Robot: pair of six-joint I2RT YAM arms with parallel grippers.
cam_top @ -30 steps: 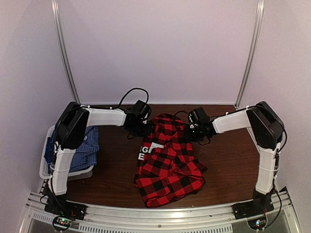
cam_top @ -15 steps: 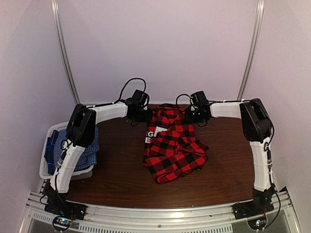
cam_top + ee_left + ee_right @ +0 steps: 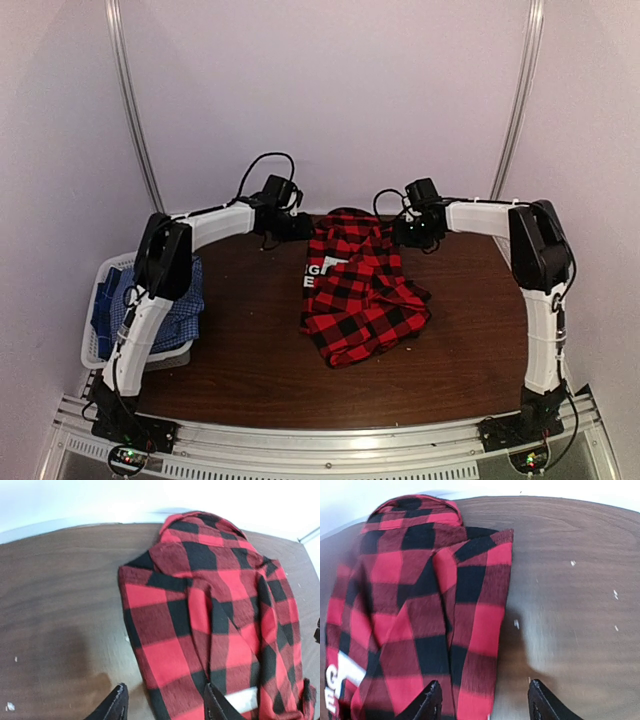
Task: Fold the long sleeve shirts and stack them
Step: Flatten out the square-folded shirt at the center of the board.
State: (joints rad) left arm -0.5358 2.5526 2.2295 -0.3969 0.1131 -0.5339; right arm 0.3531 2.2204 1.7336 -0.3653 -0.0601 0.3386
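Observation:
The red-and-black plaid long sleeve shirt (image 3: 360, 290) lies crumpled on the brown table, its far end near the back edge and a white label (image 3: 322, 270) showing. My left gripper (image 3: 300, 228) hovers over its far left edge and stands open, with cloth (image 3: 210, 605) lying below and between the fingers (image 3: 116, 705). My right gripper (image 3: 405, 232) is open over the far right edge (image 3: 485, 630); its fingers (image 3: 540, 700) straddle the hem without pinching it. The blue-and-white check shirt (image 3: 175, 300) sits in the basket on the left.
A pale grey plastic basket (image 3: 95, 345) stands at the table's left edge beside the left arm. The white back wall runs right behind the shirt's far end. Bare brown tabletop (image 3: 250, 360) shows in front of and around the plaid shirt.
Both grippers carried the plaid shirt's top end toward the back wall, then opened and let it go. The shirt now lies farther back.

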